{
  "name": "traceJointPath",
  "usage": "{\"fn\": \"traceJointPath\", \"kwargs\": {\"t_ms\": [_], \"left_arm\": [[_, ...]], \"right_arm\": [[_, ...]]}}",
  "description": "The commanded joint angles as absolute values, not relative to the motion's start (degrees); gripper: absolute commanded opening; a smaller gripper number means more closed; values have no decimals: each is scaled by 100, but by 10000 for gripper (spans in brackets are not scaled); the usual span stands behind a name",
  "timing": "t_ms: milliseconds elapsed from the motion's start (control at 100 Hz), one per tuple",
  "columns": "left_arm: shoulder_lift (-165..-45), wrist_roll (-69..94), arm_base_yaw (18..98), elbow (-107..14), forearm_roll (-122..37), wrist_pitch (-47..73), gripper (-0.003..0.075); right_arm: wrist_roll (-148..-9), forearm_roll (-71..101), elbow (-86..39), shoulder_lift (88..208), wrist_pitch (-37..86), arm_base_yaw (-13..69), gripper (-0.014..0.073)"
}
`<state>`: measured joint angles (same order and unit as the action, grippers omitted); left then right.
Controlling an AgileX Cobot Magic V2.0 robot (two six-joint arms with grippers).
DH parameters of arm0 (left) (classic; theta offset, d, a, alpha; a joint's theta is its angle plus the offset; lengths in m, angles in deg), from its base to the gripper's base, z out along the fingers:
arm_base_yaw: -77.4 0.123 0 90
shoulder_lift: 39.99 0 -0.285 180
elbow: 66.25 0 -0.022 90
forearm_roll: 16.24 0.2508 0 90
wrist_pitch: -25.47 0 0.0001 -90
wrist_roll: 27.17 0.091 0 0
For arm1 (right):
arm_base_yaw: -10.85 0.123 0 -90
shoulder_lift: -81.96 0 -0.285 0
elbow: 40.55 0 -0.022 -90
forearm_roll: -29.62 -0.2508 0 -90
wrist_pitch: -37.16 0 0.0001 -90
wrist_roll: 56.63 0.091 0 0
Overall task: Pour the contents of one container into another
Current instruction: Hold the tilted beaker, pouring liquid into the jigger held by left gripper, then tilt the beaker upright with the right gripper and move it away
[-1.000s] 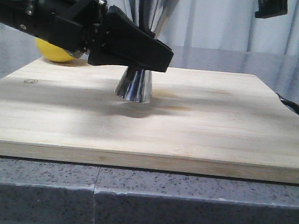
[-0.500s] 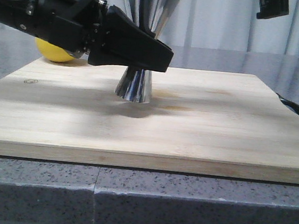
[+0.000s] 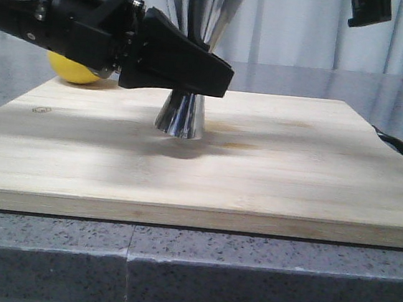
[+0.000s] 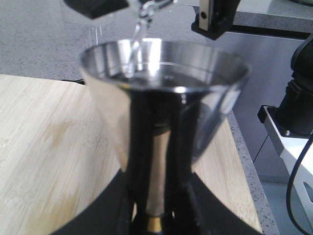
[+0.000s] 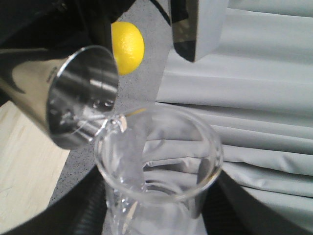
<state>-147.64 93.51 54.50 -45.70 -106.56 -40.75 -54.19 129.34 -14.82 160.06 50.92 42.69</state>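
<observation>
now my right gripper point(image 5: 156, 230) holds the tipped beaker point(image 5: 161, 161) — water streams into the jigger point(image 4: 164, 98), clamped by my left gripper point(image 3: 196, 67).

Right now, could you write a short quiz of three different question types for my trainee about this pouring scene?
1. True or false: the jigger stands on the wooden board.
2. Which pincer grips the jigger at its waist? A) left B) right
3. Fill in: behind the board's far left corner lies a yellow ____.

Key:
1. False.
2. A: the left pincer. The right pincer holds the beaker, tilted, and a clear stream falls into the jigger.
3. lemon.
</observation>
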Motion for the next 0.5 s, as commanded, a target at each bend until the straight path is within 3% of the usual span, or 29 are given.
{"fn": "traceJointPath", "kwargs": {"t_ms": [0, 230, 490], "left_arm": [[-14484, 9310, 5400, -4732, -11063, -4803, -19], [-14484, 9310, 5400, -4732, -11073, -4803, -19], [-14484, 9310, 5400, -4732, -11373, -4803, -19]], "right_arm": [[-5431, 12913, -1689, 15882, 4993, 4277, 215], [-5378, 12922, -1689, 15882, 5047, 4277, 215], [-4249, 12911, -1689, 15882, 4923, 4277, 215]]}}
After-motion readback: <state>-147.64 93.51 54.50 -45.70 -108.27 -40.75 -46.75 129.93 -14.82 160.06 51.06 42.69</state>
